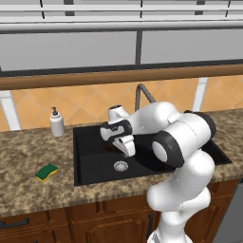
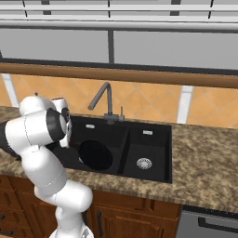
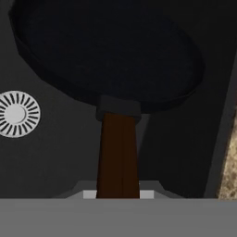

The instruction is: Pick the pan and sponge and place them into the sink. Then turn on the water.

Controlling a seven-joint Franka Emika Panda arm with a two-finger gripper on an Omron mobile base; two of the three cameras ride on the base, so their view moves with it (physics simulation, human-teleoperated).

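The black frying pan [image 2: 95, 155] hangs inside the left basin of the black double-basin sink [image 2: 153, 175], its round bowl showing dark against the basin floor in the right base view; in the hand view the pan [image 3: 106, 51] spreads across the upper part of the picture, and its brown handle [image 3: 118, 155] runs straight down to the bottom edge between the gripper [image 3: 118, 194] tips — the fingers sit close on either side of the handle, clamped on it; a round silver drain [image 3: 17, 114] lies beside the pan on the basin floor.

In the left base view the gripper [image 1: 124, 146] reaches down over the sink [image 1: 78, 156], the white arm bent across the right basin, with the left drain [image 1: 121, 165] just below the hand; the dark grey gooseneck faucet [image 1: 142, 93] rises behind the arm; in the right base view the faucet [image 2: 103, 100] stands at the back rim between the two basins, and the right basin's drain [image 2: 144, 163] is uncovered.

The yellow-and-green sponge [image 1: 46, 172] lies on the speckled granite counter [image 1: 28, 152] left of the sink, well apart from the gripper; a white soap dispenser [image 1: 57, 122] stands near the tiled wall — behind the sponge, by the sink's back left corner.
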